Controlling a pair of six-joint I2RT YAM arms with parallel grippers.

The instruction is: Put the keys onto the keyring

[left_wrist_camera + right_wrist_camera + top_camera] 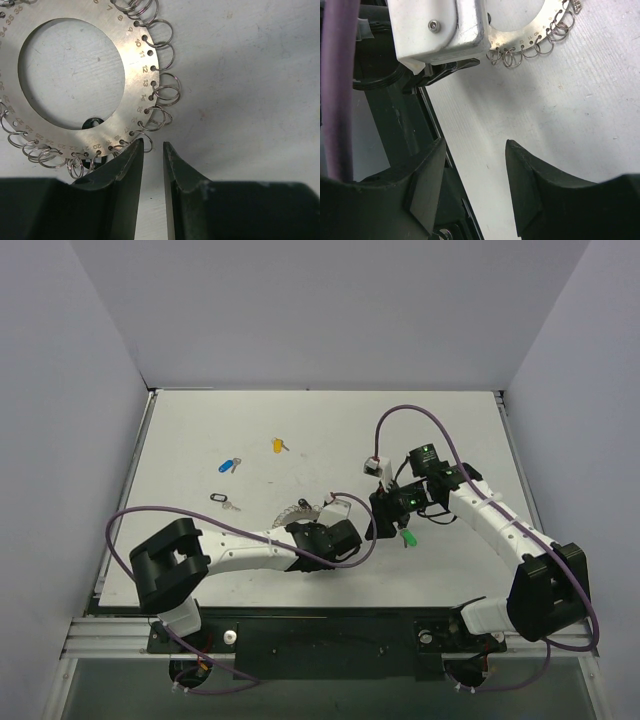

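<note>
left arm (250, 552): white links, black blocky joints | right arm (490, 518): same white and black | purple cable (337, 85) runs along each arm | left fingers (120, 195), right fingers (540, 200): matte black, wedge-shaped, scuffed edges | white wrist housing (437, 30): one hex screw (435, 25) | green lights (425, 452) on right wrist

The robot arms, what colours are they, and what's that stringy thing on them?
The left arm and right arm are white with chunky black joints. A purple cable loops along each. The left gripper and right gripper have two black pointed fingers.
</note>
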